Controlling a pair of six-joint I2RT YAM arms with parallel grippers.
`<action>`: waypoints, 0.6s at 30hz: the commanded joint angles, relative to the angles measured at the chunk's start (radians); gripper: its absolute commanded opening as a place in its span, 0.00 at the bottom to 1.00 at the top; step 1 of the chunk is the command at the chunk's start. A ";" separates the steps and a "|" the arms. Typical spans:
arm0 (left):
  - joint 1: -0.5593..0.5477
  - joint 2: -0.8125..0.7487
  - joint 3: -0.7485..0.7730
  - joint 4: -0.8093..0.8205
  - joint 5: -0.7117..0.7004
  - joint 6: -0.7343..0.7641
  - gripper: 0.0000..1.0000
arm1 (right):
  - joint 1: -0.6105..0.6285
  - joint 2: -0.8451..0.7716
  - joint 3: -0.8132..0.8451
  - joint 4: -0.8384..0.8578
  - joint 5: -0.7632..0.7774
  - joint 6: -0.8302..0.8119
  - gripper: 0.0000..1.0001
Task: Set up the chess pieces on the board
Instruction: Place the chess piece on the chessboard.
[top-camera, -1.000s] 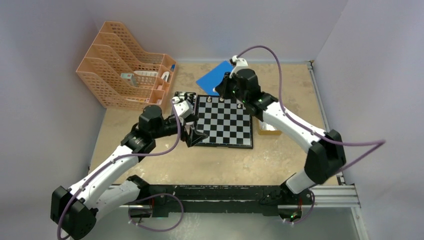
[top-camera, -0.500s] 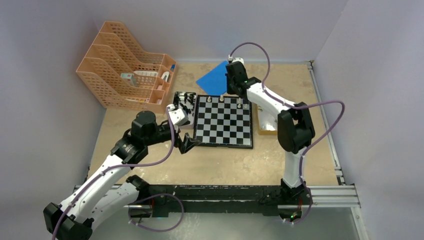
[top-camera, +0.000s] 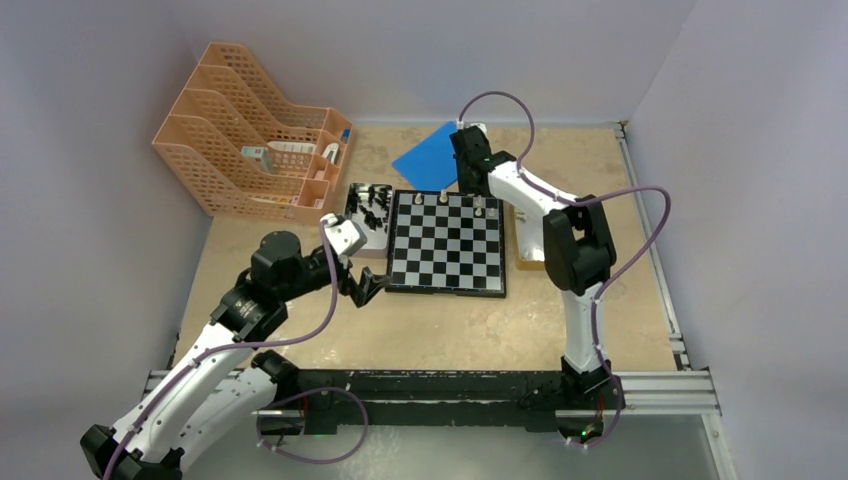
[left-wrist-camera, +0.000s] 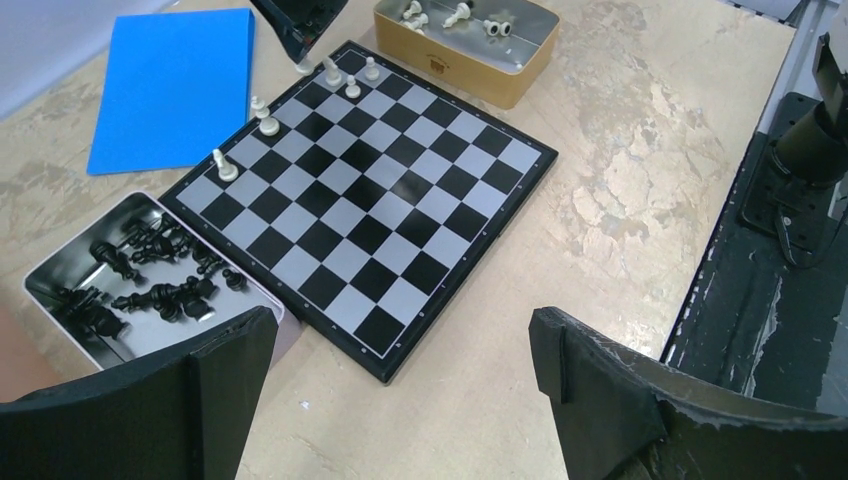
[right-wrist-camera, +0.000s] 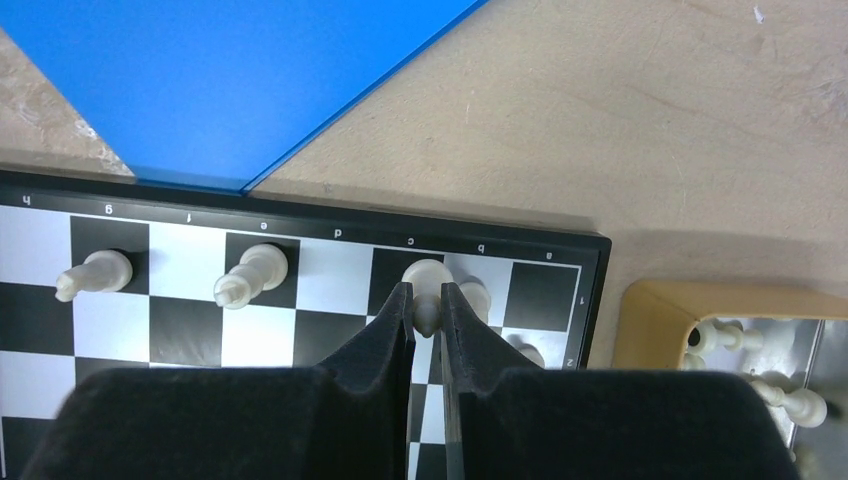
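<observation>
At the far edge of the board (left-wrist-camera: 390, 190), the right gripper (right-wrist-camera: 427, 300) has its fingers closed on one white piece (right-wrist-camera: 425, 275), pinched from both sides over a back-row square near the right-hand corner. The piece appears upright, its long axis running in line with the fingers; whether its base already touches the square cannot be told. That makes the drop straight down the move to judge, and the right arm is plainly the one placed for it. The left gripper (left-wrist-camera: 400, 330) hangs with its fingers spread wide and holding nothing, just off the board's near left corner. The black pieces (left-wrist-camera: 150, 295) lie ahead and to its left in a silver tin (left-wrist-camera: 45, 262) touching the board's left side, so that arm is nearer to them. By count: one board, two tins, one blue sheet (left-wrist-camera: 170, 80). At least six white pieces stand along the far rows. Several more lie in the gold tin (left-wrist-camera: 500, 80). The black heap is too tangled to number; none is on the board yet
</observation>
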 joint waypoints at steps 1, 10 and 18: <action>-0.002 -0.011 0.009 0.021 -0.028 0.021 1.00 | -0.006 0.016 0.063 -0.017 0.001 -0.019 0.13; -0.003 -0.013 0.008 0.015 -0.039 0.031 1.00 | -0.005 0.073 0.106 -0.039 -0.020 -0.022 0.14; -0.002 -0.011 0.010 0.014 -0.038 0.033 1.00 | -0.006 0.081 0.098 -0.059 -0.018 -0.021 0.16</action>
